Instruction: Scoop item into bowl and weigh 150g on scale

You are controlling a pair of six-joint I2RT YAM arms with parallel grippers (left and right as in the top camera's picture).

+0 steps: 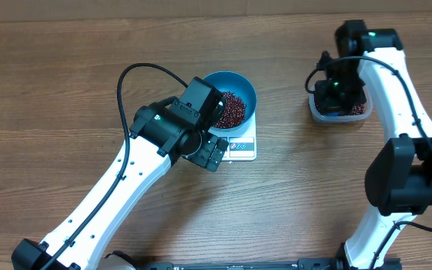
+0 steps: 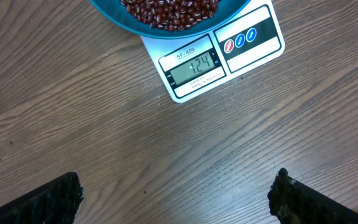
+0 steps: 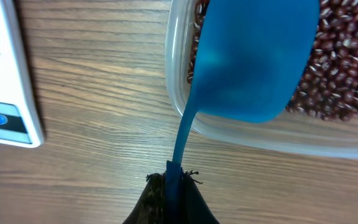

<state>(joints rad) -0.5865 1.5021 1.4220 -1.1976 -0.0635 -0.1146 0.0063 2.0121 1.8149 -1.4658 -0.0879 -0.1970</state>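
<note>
**Right gripper** [image 3: 174,186]: clamped tight on the thin handle of the blue scoop [image 3: 253,56]. You hold the scoop over the end of the clear tub [image 3: 278,140] nearest the scale. The scoop face turned to the wrist camera shows no beans. Whether it carries any, you cannot tell.

**Tub contents:** red-brown beans [image 3: 344,68], covering the floor wherever it shows, so there is plenty to draw on.

**Left gripper** [image 2: 176,199]: jaws spread wide and holding nothing. It hovers above the bare table [image 1: 51,75], just in front of the scale [image 2: 253,43].

**Scale:** white and flat on the table, with its display [image 2: 194,65] reading 124. The blue bowl [image 2: 114,15] sits on the platform and overhangs it, with a maroon heap of beans inside.

**Step in hand, as judged:** a top-up scoop from the tub toward 150. The shortfall is modest, so your next load wants to be a partial one. Dig shallow, carry the scoop level, and tip it in a trickle with an eye on the display.

**Edges:** the tub wall stands just under the scoop. Lift clear of its rim before you swing across, or you may drag the tub. The bowl rim rides high on the scale, so come in above it. A nudge would likely upset the reading.

**Open room:** bare wood lies between tub and scale, with nothing in the way. In the overhead view your left wrist hangs at the bowl's left side, so bring the scoop in from the right.
</note>
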